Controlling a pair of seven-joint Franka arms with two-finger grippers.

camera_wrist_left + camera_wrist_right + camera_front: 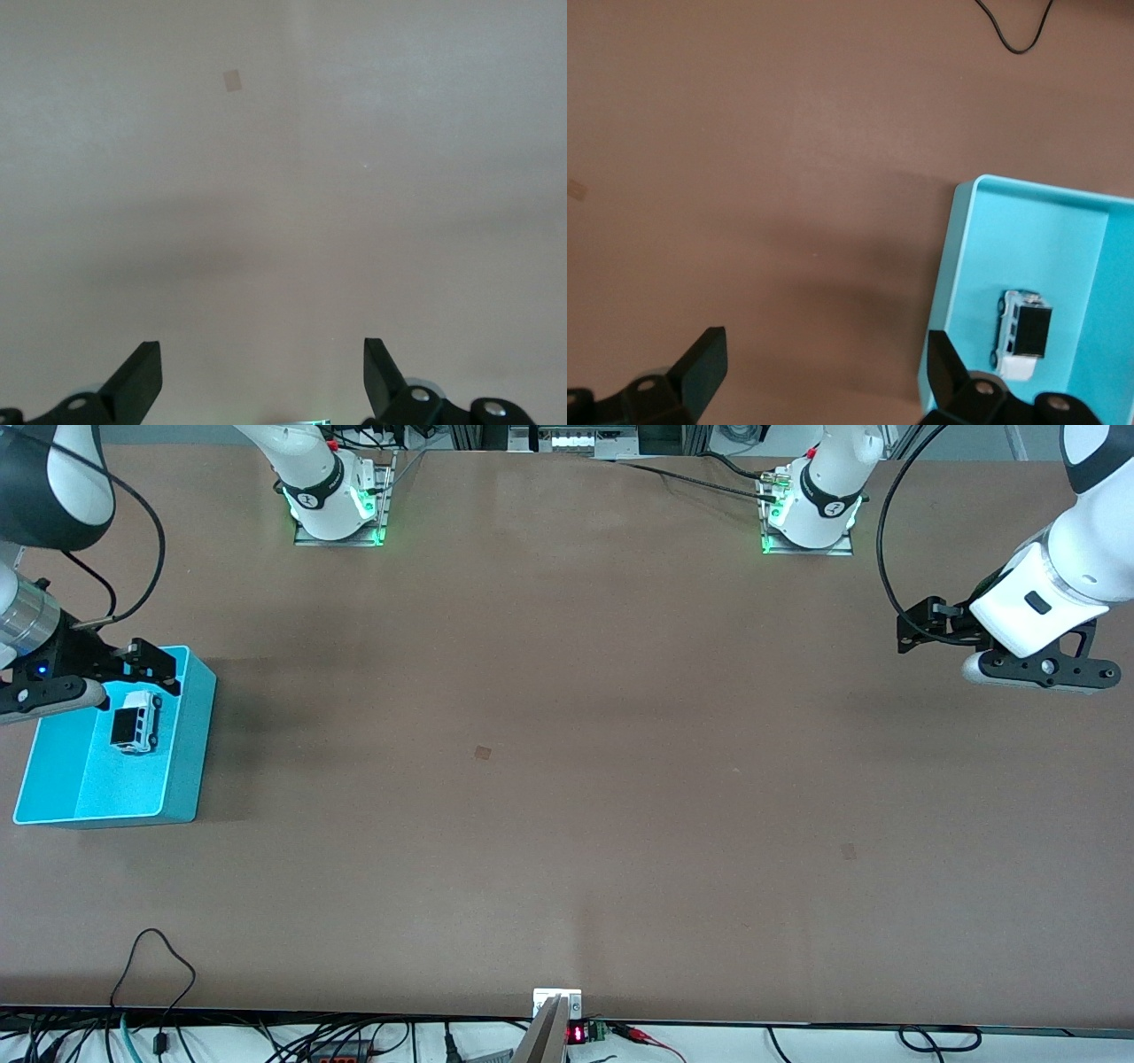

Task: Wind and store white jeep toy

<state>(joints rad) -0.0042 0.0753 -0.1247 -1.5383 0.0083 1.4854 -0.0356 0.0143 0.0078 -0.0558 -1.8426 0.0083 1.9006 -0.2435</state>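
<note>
turquoise bin (182, 779) holding white jeep toy (136, 721), right tool (133, 673) spread above, left tool (262, 381) spread, waiting

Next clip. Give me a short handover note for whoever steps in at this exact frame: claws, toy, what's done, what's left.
Right claw: open, holding nothing, over the turquoise bin's edge nearest the robots' bases.
Left claw: open, waiting over bare table at the left arm's end.
White jeep toy: lying in the bin, free of both claws.
Done: toy is stored. Whether it was wound cannot be seen.
Left: probably only pulling the right arm away.
</note>
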